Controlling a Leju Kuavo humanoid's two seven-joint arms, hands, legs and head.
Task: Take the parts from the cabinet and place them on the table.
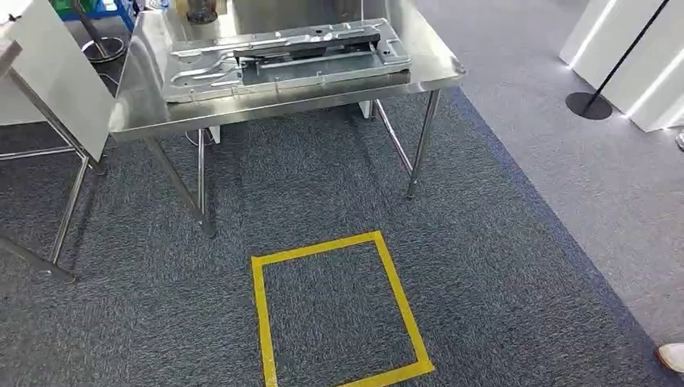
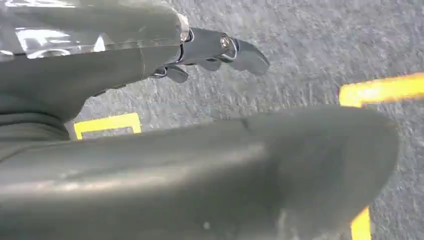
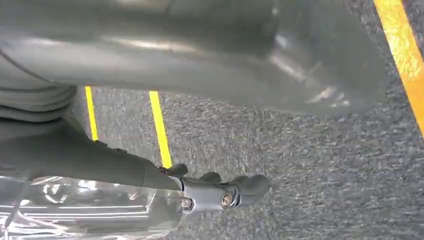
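A large flat stamped sheet-metal part [image 1: 282, 52] lies across the steel table [image 1: 137, 117] ahead of me in the head view. My left hand [image 2: 125, 65] hangs over the grey carpet, its fingers [image 2: 220, 50] stretched out and apart from the thick thumb, holding nothing. My right hand [image 3: 100, 160] hangs the same way above the carpet, with its fingers [image 3: 230, 192] extended and nothing between them and the thumb.
A yellow tape square [image 1: 339, 314] marks the carpet in front of the table. A white panel on a metal frame [image 1: 56, 72] stands at the left. At the right stand a black round-based pole [image 1: 589, 105] and white panels [image 1: 637, 64]. A person's shoe [image 1: 671, 356] shows at the lower right.
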